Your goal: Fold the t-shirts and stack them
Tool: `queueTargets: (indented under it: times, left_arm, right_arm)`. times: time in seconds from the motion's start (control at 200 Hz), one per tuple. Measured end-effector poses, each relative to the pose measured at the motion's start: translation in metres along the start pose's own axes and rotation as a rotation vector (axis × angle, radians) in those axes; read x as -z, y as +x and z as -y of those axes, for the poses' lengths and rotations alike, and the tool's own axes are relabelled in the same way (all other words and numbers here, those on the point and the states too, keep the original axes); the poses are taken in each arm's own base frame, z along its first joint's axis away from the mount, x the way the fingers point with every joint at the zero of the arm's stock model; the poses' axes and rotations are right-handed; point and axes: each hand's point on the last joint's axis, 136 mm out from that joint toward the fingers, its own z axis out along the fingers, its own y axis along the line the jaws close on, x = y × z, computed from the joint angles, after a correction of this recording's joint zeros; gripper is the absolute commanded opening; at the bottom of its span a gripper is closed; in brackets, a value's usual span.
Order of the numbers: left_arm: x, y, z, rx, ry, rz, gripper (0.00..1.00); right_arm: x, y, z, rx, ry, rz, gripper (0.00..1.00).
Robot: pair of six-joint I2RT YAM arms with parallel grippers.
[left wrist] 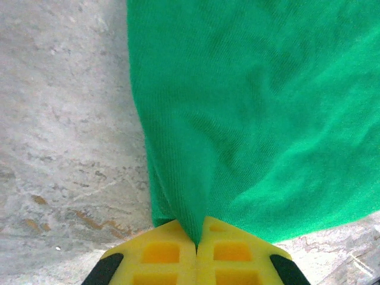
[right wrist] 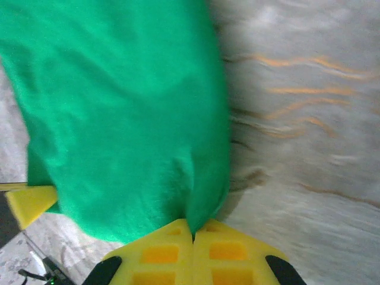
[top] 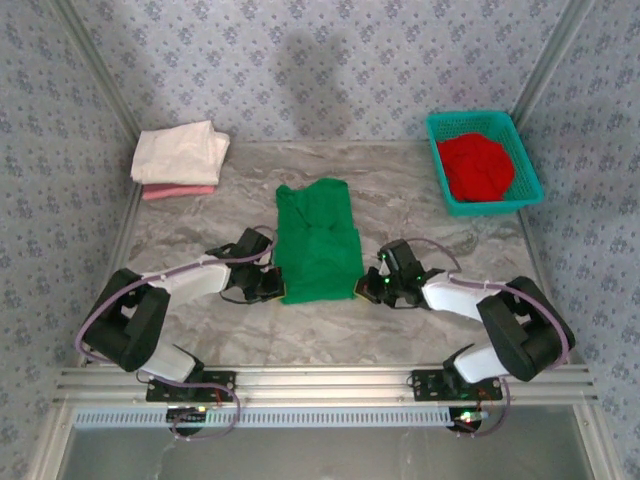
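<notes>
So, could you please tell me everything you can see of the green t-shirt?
The green t-shirt is plain, soft, finely knit cloth in one bright colour. It lies lightly wrinkled, folded to a narrow strip, in the middle of the marble-patterned table. Both near corners are pinched: the left pincer is shut on the left one, the right pincer on the right one.

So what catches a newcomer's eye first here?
The bright green t-shirt lies mid-table, left end effector and right end effector each shut on a near corner. A red t-shirt sits in the teal basket far right; a cream-white t-shirt lies folded on a pink t-shirt far left.
</notes>
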Motion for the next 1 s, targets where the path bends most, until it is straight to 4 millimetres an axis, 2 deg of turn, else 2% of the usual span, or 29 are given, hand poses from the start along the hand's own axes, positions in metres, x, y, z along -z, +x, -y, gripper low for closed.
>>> queueTargets:
  times: [0.15,0.305,0.405,0.525,0.62,0.71,0.854,0.999]
  left_arm:
    - [0.007,-0.001,0.001,-0.006,-0.004,0.023,0.00]
    - [0.016,-0.002,0.003,-0.016,0.010,0.052,0.00]
    - [0.015,0.007,-0.004,-0.020,0.001,0.050,0.00]
    - [0.014,0.034,-0.013,-0.048,-0.023,0.008,0.00]
    - [0.021,0.054,-0.010,-0.092,-0.017,-0.007,0.00]
    - [0.033,0.061,0.001,-0.124,0.016,0.022,0.00]
    - [0.054,0.050,0.013,-0.125,0.049,0.095,0.00]
    - [0.080,0.012,0.031,-0.075,0.083,0.180,0.00]
  right_arm:
    - [0.006,-0.007,-0.013,0.026,-0.020,0.026,0.00]
    - [0.013,-0.004,-0.013,0.047,-0.023,0.040,0.00]
    - [0.015,0.011,-0.005,0.071,-0.003,0.021,0.00]
    - [0.024,0.037,-0.002,0.136,0.025,-0.005,0.00]
    - [0.038,0.053,-0.012,0.202,-0.002,0.001,0.00]
    - [0.050,0.060,-0.022,0.249,-0.031,0.025,0.00]
    - [0.056,0.058,-0.023,0.271,-0.006,0.052,0.00]
    - [0.065,0.033,-0.041,0.278,0.001,0.099,0.00]
